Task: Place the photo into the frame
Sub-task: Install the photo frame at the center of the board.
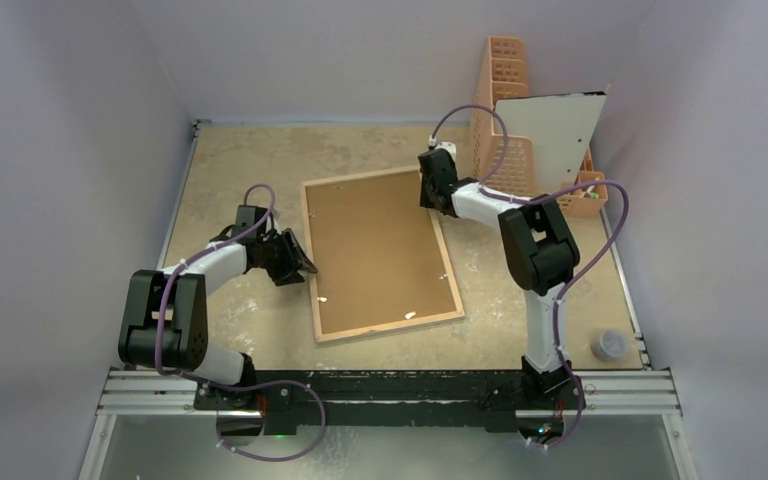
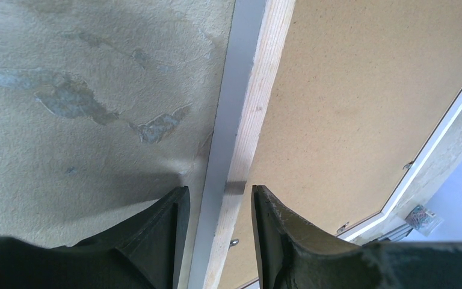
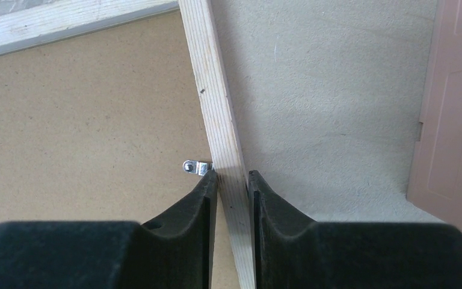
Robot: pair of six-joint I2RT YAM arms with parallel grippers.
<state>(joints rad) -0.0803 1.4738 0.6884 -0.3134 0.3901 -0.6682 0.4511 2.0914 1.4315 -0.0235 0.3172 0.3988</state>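
The large rectangular picture frame (image 1: 390, 326) lies face down in the middle of the beige bench (image 1: 230, 160), turned slightly askew. Its light wood rim faces up around a plain brown backing board (image 1: 380, 250). At the far right stretch of the rim, beside a small metal tab (image 3: 194, 167), we see the right end effector (image 3: 233, 174) closed on the wood, one finger pressing each side. At the left rim, the left end effector (image 2: 219, 191) stands open, its fingers straddling the rim with a gap on both sides. Further out, at the back right, a peach plastic basket (image 1: 505, 90) stands with a white rectangular sheet (image 1: 550, 130) leaning upright against it. A small grey round object (image 1: 610, 345) sits near the bench's right front corner.
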